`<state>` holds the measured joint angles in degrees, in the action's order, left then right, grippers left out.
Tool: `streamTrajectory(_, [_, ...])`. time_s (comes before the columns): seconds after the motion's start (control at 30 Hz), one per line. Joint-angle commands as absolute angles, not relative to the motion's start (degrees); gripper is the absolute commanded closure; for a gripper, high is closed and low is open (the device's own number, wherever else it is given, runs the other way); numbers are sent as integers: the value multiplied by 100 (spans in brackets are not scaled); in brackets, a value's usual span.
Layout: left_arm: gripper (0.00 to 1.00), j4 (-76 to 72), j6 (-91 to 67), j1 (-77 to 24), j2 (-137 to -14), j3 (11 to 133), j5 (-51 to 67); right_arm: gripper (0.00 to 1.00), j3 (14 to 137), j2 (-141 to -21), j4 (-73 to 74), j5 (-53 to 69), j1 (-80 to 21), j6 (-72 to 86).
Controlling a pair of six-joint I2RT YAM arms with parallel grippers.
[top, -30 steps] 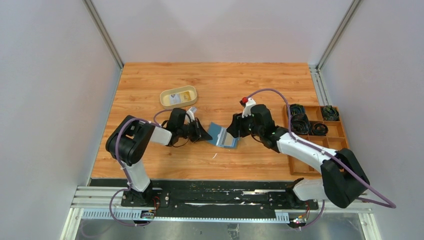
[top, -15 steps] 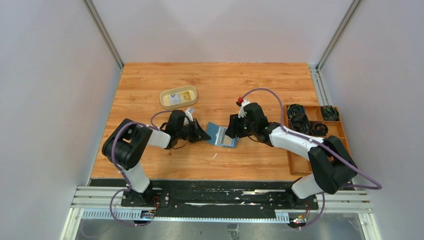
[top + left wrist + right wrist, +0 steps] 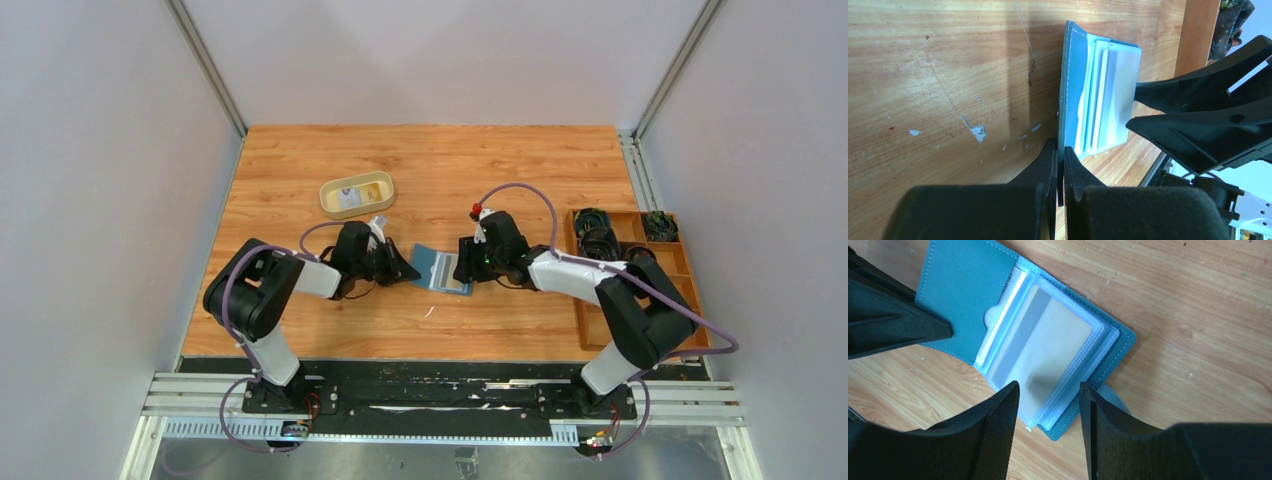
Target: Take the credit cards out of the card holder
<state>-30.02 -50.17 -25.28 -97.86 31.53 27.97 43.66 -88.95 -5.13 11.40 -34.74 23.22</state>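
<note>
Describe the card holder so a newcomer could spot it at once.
On the wooden table, look between the left gripper and right gripper. The card holder lies there: a small teal wallet, opened, showing clear card sleeves, unlike the tan tray and brown box.

card holder (image 3: 431, 267): right part covered by right end effector (image 3: 463, 267) in top view. Closing tab (image 3: 1117, 400) mostly hidden behind a finger in right wrist view. credit card (image 3: 1048, 345) blurred by its sleeve, print unreadable. Left end effector (image 3: 1059, 151) cut off at picture bottom. Tray (image 3: 325, 195) contents toward tabletop's left edge too small to be identified.
</note>
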Motion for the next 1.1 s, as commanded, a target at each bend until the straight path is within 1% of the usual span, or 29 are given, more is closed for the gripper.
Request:
streamTrajectory(0.0, [100, -2733, -4891, -2549, -9811, 3017, 2382, 49, 4430, -9035, -583, 1064, -3532, 2416])
streamTrajectory(0.33, [100, -2733, -4860, -2646, -9865, 3064, 2317, 49, 4406, -9090, -789, 1216, -3525, 2484])
streamTrajectory(0.7, [100, -2733, -4904, -2946, -10030, 3196, 2232, 50, 4699, -9186, -882, 1469, -3632, 2496])
streamTrajectory(1.07, [100, -2733, -4926, -2996, -10051, 3174, 2156, 50, 5065, -9317, -958, 1602, -3846, 2480])
